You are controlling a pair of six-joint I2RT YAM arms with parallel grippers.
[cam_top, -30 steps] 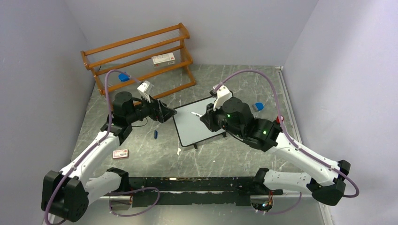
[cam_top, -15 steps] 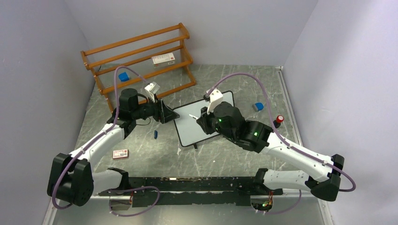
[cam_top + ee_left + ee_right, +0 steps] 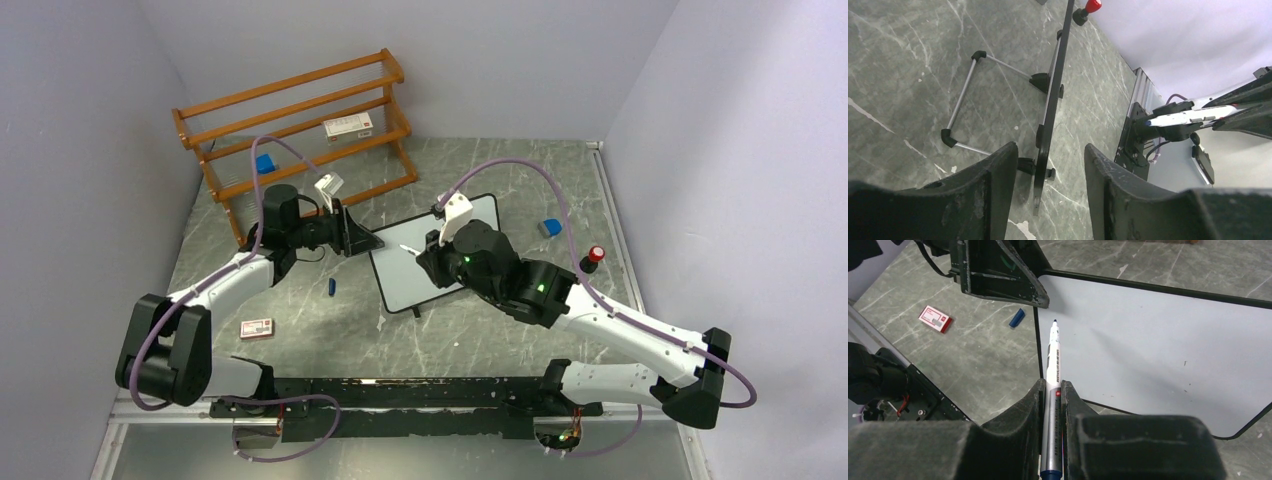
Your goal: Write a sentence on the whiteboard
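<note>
Right claw [image 3: 1052, 390]: pressed together on a marker [image 3: 1053, 362], barrel pinched low, uncapped tip pointing away from the wrist.

Just past the tip: whiteboard [image 3: 1158, 335], near its left corner, just inside the black frame. The wrist view does not show whether the tip touches the face. The face is blank apart from a few small specks, so no stroke of the sentence is down yet.

Change over the last second (top view): the right arm has moved slightly leftward over the board. The pen tip was already near this left corner.

Beyond the tip, at the same corner: left claw [image 3: 1050, 150]. It has reached further right over the same second and now sits at the board's left edge. Fingers are spread, one on each side of the frame. The left wrist view shows a gap on both sides, so it straddles the board but does not clamp it. The board's wire stand [image 3: 965, 95] is visible behind it.

Reading: both arms are staged for the first letter, with the pen at the start of a line and the other claw placed to steady the board. Judgement: the board is unheld, so it may slide or tip under pen pressure unless the left fingers close first.

Further out, left of the pen: blue cap [image 3: 1017, 318] on the table, then a small red-and-white box [image 3: 935, 319]. Farthest: wooden rack [image 3: 300, 115] by the back wall.
</note>
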